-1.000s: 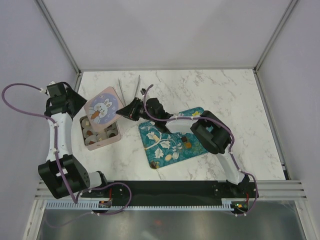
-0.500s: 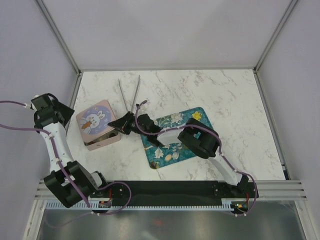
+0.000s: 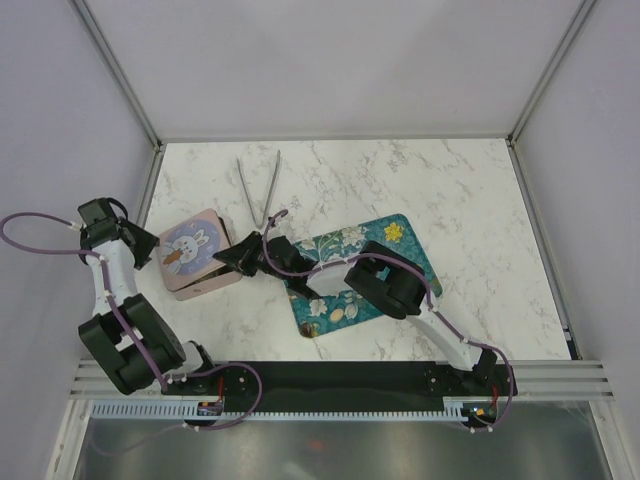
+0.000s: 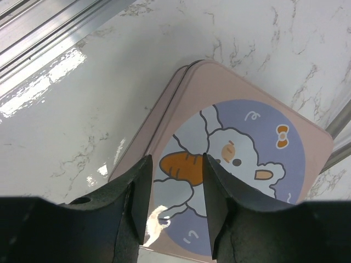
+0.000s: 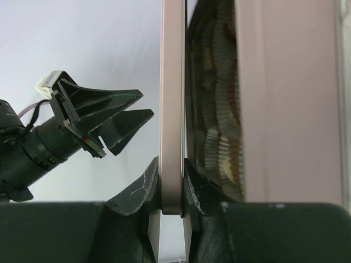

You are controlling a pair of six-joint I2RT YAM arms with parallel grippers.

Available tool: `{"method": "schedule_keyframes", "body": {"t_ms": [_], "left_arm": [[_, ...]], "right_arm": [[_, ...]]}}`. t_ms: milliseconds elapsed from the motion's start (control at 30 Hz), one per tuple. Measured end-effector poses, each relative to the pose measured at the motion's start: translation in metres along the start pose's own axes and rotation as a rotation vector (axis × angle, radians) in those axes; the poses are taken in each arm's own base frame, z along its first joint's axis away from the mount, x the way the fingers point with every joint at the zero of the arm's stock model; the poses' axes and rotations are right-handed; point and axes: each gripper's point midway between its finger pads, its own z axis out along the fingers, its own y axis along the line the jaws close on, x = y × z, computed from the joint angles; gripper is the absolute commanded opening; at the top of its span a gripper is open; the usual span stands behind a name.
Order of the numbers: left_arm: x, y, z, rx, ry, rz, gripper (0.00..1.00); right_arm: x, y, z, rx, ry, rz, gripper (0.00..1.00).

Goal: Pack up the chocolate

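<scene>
Evidently the closing step is in hand: the flat pink metal lid with the bunny-and-carrot print (image 3: 190, 248) lies over the pink rectangular tin base (image 5: 285, 98) but is not seated. The right wrist view shows a gap between them, and the left wrist view shows the lid sitting askew, with the base's edge showing past it on one side. The right gripper (image 5: 171, 181) is clamped on the lid's thin edge, one finger above and one below. The left gripper (image 4: 175, 164) hovers just by the lid's left edge, its jaws apart with nothing between them. The chocolate (image 5: 226, 163) sits inside the tin in white crinkled paper cups (image 5: 219, 109), visible through the gap. A few small pale ovals at the near edge of the teal floral tray (image 3: 405, 245) are too small to identify. Thin metal tongs (image 3: 258, 185) lie well apart on the white marble table (image 3: 450, 190). Judgement: packing looks nearly done. The next move calls for squaring the lid over the base and lowering it level. The right fingers must release before the underside finger is trapped, and the left gripper could press the lid down.
</scene>
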Motion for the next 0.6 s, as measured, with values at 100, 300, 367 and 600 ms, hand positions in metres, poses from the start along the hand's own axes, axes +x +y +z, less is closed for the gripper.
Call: {"method": "schedule_keyframes", "body": {"t_ms": [100,300,367,600], "left_arm": [[0.003,0.004,0.006,-0.014,0.021,0.005,0.48],[0.004,0.006,0.010,-0.021,0.021,0.018,0.48],[0.007,0.008,0.013,-0.024,0.026,0.019,0.47],[0.029,0.018,0.033,-0.040,0.104,0.015,0.45]], "right_arm": [[0.007,-0.011,0.001,0.020,0.005,-0.001,0.00],[0.012,-0.018,0.001,0.040,0.000,-0.026,0.00],[0.014,-0.018,0.001,0.042,-0.005,-0.032,0.00],[0.016,-0.019,0.001,0.040,-0.015,-0.067,0.00]]}}
